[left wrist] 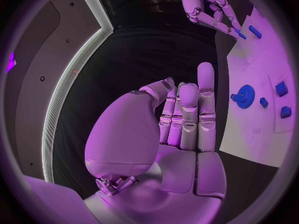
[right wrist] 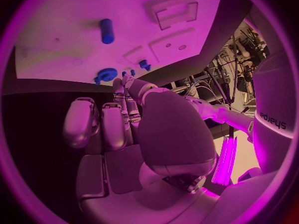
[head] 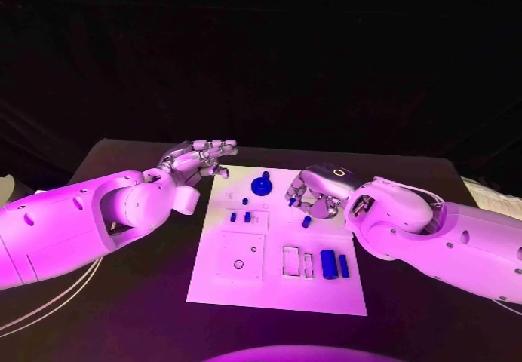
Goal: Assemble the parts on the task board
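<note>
**Reaching Over the Task Board, Two Robot Hands Flank the Blue Parts**

On the black table (head: 142,302), the white task board (head: 277,294) lies in the middle, its long side running from near to far. At its near right corner two blue cylinders (head: 329,265) lie side by side, just apart, next to two open rectangular frames (head: 292,261) on their left. A raised square plate (head: 241,256) takes up the near left of the board.

Further in, two small blue pegs (head: 239,216) stand close together on the left half. To their right a short blue piece (head: 305,222) lies alone, just near of the right hand (head: 315,192). That hand hangs over the right half of the board with its fingers curled downward. A small blue part (head: 293,200) shows at its fingertips (left wrist: 231,26); whether the hand pinches the part or only touches it cannot be told.

Beyond the pegs, a blue gear (head: 261,183) sits near the far edge, between the two hands. The left hand (head: 199,160) is at the board's far left corner, clear of the gear. In the left wrist view its fingers (left wrist: 189,114) stretch out side by side, the thumb alongside, holding nothing.
</note>
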